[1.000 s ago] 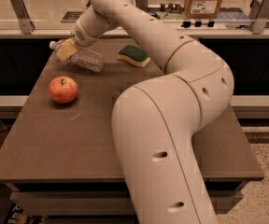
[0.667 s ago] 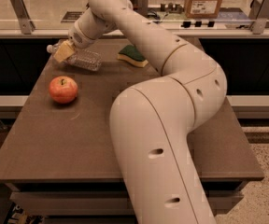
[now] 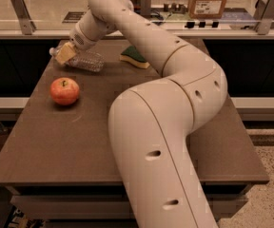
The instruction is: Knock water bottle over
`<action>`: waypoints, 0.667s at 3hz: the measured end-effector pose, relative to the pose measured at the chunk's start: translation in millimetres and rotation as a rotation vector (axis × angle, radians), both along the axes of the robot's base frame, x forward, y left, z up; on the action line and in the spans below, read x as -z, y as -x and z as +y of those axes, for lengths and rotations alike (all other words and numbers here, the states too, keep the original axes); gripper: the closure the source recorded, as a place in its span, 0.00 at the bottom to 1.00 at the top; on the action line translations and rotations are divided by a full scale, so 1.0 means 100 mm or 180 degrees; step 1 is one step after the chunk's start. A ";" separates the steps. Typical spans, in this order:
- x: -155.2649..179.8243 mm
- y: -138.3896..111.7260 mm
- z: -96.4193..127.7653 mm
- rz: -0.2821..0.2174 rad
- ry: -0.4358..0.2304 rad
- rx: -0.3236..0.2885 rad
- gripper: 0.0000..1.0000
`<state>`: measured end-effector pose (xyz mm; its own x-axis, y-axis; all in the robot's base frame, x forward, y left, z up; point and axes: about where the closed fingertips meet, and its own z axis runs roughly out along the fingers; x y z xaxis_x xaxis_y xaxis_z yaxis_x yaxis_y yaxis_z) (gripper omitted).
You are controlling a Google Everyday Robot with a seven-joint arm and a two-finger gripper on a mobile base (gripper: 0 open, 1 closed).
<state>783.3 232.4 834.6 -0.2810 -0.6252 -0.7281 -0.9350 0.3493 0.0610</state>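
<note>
The clear, ribbed plastic bottle [image 3: 87, 61] lies on its side on the brown surface [image 3: 103, 141], beyond the round red apple [image 3: 64, 90]. The end effector [image 3: 65, 53] is at its cap end; whether it grasps, I cannot tell.

Views: one camera, one angle on everything.
Position: up high at the near edge of the table [image 3: 42, 146], peering from behind the arm [image 3: 165, 127].
Facing: tilted down and forward, across the table to the counter [image 3: 42, 13] past its far edge.
Nearness: the arm is right up close. Its thick lower part fills the near middle and hides part of the table.
Coverage: table from near edge to far edge, plus a strip of floor [image 3: 270, 175] right of it.
Gripper [image 3: 65, 53]: far from the lens, over the table's far left part.
</note>
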 end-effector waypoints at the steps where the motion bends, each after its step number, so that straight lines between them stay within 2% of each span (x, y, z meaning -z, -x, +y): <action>1: 0.00 -0.01 -0.01 -0.0011 0.0020 0.0014 1.00; 2: 0.00 -0.01 -0.01 -0.0011 0.0021 0.0014 0.83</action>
